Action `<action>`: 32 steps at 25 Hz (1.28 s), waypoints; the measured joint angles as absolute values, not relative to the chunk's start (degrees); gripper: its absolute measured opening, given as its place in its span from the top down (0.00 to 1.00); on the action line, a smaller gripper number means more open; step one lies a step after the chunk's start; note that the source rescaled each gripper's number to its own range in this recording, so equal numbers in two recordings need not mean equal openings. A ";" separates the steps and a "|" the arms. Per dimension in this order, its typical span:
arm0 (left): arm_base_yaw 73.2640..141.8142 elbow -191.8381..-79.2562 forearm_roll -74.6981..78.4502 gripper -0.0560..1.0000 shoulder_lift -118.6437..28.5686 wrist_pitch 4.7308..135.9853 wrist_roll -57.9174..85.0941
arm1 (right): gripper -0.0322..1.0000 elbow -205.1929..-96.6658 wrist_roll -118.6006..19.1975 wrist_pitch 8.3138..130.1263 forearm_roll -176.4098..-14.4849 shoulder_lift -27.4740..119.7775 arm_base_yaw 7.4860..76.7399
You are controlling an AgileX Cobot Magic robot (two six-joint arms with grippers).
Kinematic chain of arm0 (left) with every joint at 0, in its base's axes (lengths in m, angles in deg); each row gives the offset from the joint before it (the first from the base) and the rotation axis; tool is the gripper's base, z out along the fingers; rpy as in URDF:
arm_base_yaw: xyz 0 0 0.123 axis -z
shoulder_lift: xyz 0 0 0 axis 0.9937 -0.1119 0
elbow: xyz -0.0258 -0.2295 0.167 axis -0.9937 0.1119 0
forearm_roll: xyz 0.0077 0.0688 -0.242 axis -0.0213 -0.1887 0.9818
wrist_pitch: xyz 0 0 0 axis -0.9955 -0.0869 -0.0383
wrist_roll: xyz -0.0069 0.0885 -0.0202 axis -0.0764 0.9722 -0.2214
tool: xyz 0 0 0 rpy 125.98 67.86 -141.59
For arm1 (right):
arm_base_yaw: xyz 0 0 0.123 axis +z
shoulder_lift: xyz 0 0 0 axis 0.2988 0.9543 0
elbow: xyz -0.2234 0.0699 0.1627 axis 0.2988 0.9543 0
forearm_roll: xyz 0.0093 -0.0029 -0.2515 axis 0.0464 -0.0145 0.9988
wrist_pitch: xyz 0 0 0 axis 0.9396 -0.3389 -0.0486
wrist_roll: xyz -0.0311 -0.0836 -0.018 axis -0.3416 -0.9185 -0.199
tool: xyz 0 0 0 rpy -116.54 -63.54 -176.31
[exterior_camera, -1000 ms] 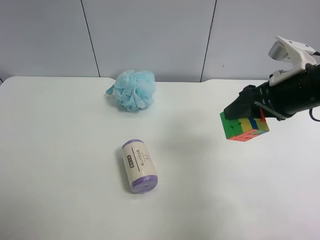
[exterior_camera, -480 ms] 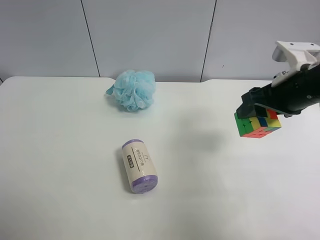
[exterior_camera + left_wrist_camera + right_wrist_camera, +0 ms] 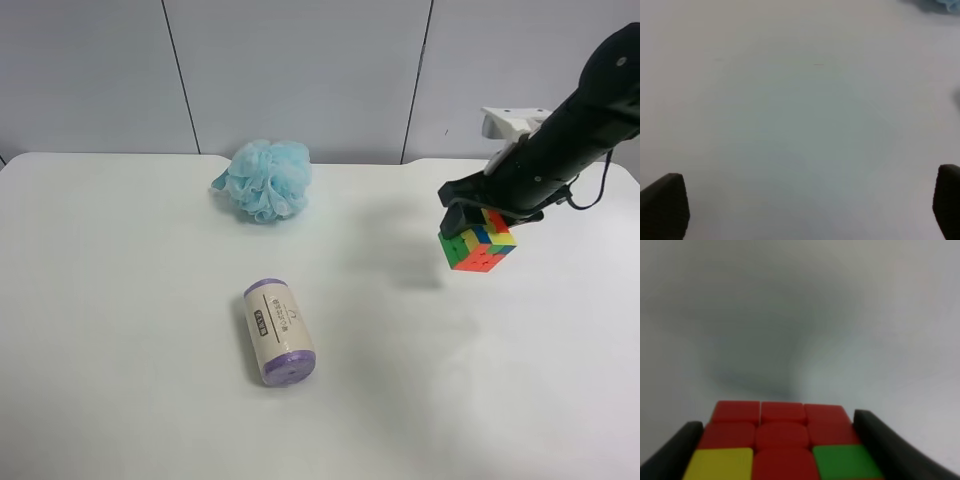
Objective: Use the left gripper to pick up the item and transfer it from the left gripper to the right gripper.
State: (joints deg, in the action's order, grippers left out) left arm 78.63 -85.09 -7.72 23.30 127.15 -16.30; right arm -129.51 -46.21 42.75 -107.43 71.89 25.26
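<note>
The item, a small puzzle cube (image 3: 477, 244) with green, orange, yellow, blue and red squares, hangs above the white table at the exterior high view's right. My right gripper (image 3: 480, 222) is shut on it. In the right wrist view the cube (image 3: 780, 440) shows red, yellow and green squares between the two black fingers (image 3: 880, 445). My left gripper (image 3: 805, 207) stands open over bare table, its two black fingertips (image 3: 665, 202) far apart with nothing between them. The left arm is out of the exterior high view.
A white roll with purple ends (image 3: 278, 331) lies near the table's middle. A light blue mesh bath puff (image 3: 267, 178) sits toward the back of the white table (image 3: 120, 300), and a grey panelled wall stands behind it.
The right arm has swung and turned its gripper, carrying the cube first to the right, then back left and slightly down. The roll and puff have not moved.
</note>
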 joint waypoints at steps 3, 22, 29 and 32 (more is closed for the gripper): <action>78.63 -85.09 -7.72 0.01 23.30 127.15 -16.30 | 0.97 -130.55 -45.50 42.51 -106.01 75.74 25.26; 78.63 -85.09 -7.72 0.01 23.30 127.15 -16.41 | 0.97 -130.67 -42.43 44.45 -101.72 81.61 25.26; 78.63 -85.09 -7.72 0.01 23.30 127.15 -16.41 | 0.07 -130.74 -41.55 45.58 -102.74 81.62 25.26; 78.63 -85.09 -7.72 0.01 23.30 127.15 -16.41 | 0.02 -130.74 -41.55 45.51 -102.74 81.67 25.26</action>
